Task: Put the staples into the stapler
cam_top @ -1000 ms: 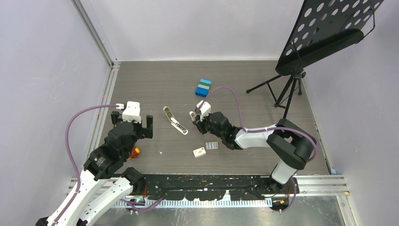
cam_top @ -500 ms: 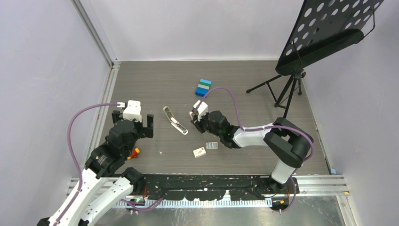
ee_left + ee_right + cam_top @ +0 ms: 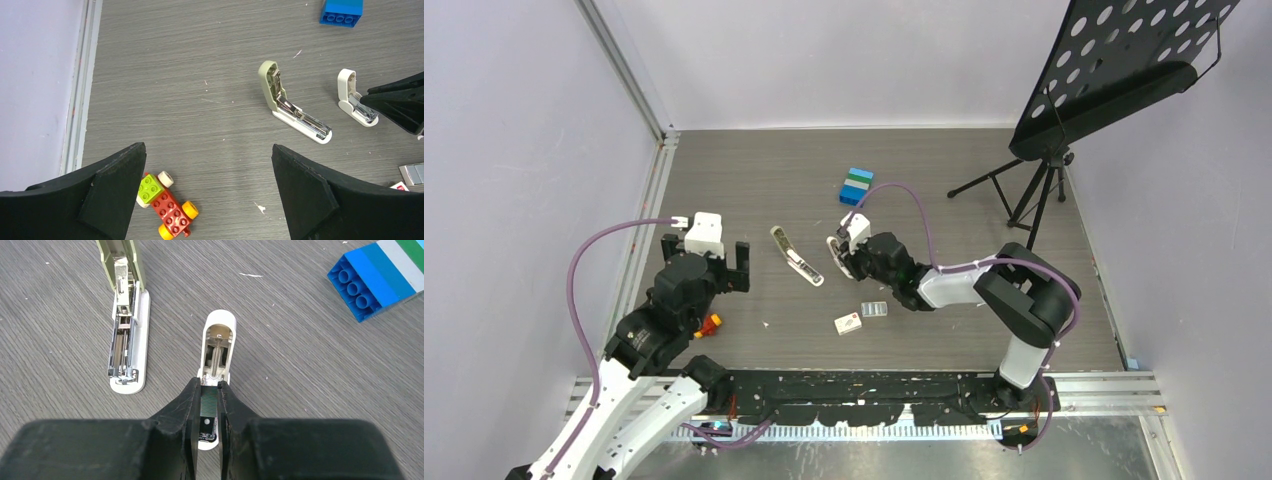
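Note:
The stapler [image 3: 125, 315] lies hinged open on the table, its olive top folded back and its silver channel bare; it also shows in the overhead view [image 3: 796, 256] and the left wrist view [image 3: 292, 107]. My right gripper [image 3: 209, 390] is shut on a ribbed silvery strip of staples [image 3: 208, 402], held just over the near end of a shorter all-white open stapler-like object [image 3: 216, 340], to the right of the stapler. The white staples box [image 3: 848, 323] and its grey insert [image 3: 874, 309] lie nearer the arms. My left gripper [image 3: 208, 150] hangs open and holds nothing, left of the stapler.
A red, green and yellow toy brick car [image 3: 167, 202] sits under the left gripper. A blue stacked brick [image 3: 856, 186] lies behind the right gripper. A black music stand [image 3: 1044, 180] stands at the back right. A metal rail [image 3: 649, 200] runs along the left edge.
The right arm has edged slightly left with the strip still gripped. The left arm has hardly moved.

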Motion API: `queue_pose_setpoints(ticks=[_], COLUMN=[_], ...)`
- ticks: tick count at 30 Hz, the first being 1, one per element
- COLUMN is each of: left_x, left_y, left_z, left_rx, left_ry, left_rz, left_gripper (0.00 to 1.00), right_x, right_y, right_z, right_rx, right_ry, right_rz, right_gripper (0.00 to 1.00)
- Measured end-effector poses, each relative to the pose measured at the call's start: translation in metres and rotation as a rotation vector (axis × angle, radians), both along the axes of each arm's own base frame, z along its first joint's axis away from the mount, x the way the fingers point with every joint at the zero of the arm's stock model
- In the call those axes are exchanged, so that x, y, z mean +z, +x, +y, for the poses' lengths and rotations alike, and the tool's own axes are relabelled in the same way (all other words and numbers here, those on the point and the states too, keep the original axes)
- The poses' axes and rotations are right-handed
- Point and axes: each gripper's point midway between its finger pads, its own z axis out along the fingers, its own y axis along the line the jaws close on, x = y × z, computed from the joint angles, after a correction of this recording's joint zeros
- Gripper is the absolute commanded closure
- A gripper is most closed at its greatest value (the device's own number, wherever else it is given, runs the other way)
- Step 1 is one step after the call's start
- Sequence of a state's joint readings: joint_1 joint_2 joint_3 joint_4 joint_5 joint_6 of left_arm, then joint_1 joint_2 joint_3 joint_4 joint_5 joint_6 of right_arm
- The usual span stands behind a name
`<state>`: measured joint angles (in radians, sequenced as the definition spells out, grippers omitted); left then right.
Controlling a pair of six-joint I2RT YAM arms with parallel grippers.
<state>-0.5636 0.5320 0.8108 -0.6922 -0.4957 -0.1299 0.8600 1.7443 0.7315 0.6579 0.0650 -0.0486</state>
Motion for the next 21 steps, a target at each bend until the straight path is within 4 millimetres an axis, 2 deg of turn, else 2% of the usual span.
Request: queue_pose_setpoints(ticks=[10, 21], left_x=[0.000, -0.001], left_y=[0.000, 0.000], left_z=[0.000, 0.000], left_rx=[0.000, -0.004], left_ry=[-0.004, -0.009], left_rz=[0.002, 0.005], left_gripper=[0.00, 0.01], right_x=[-0.011, -0.014], right_y=[0.002, 0.002], right_z=[-0.003, -0.001], right_rx=[-0.010, -0.007], right_ry=[-0.015, -0.016], right_rz=[0.021, 0.028], right_gripper=[0.94, 0.94])
